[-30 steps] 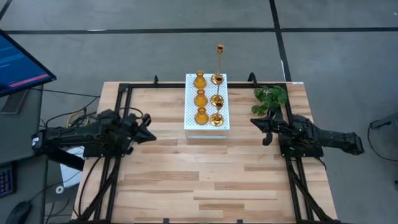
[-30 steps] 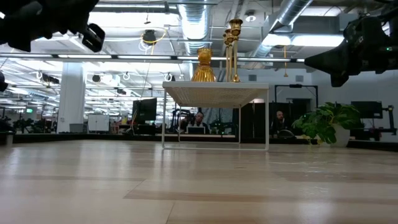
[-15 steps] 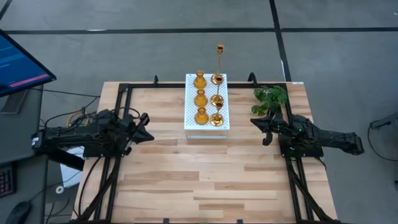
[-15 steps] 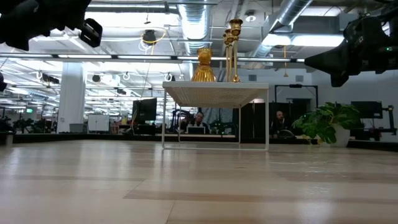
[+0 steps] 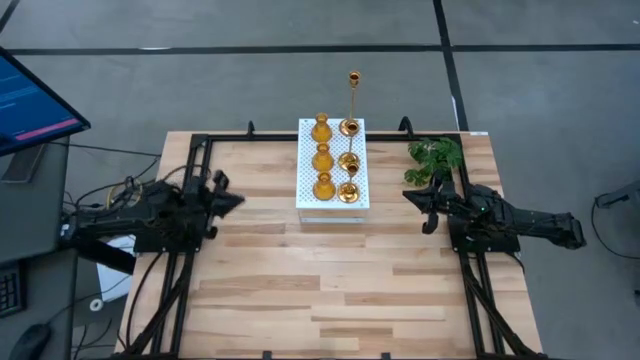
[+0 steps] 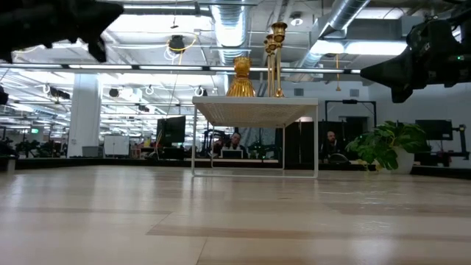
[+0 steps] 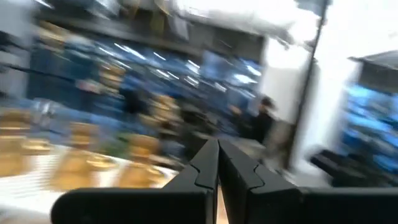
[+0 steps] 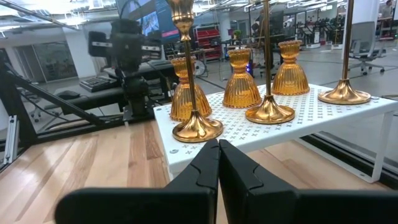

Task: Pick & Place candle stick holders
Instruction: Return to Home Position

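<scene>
Six shiny gold candle stick holders stand by their bases on top of a white perforated stand (image 5: 333, 203) at the table's far middle. Three are squat bulbous ones (image 5: 322, 157) in a left row. Three have flared bases (image 5: 348, 160) in a right row, and the farthest has a tall thin stem (image 5: 353, 95). The right wrist view shows them up close (image 8: 198, 127). My left gripper (image 5: 238, 198) hovers shut and empty left of the stand. My right gripper (image 5: 410, 196) hovers shut and empty right of it, pointing at the holders (image 8: 218, 146).
A green leafy plant (image 5: 436, 155) stands at the far right, just beyond my right gripper. Black frame rails (image 5: 190, 270) run along the table's left, right and far sides. A monitor (image 5: 30, 100) stands off the table's left. Bare wood lies in front of the stand.
My left gripper has moved a little toward the table's far edge and swung its tip the same way, staying shut. My right gripper and the holders have kept still.
</scene>
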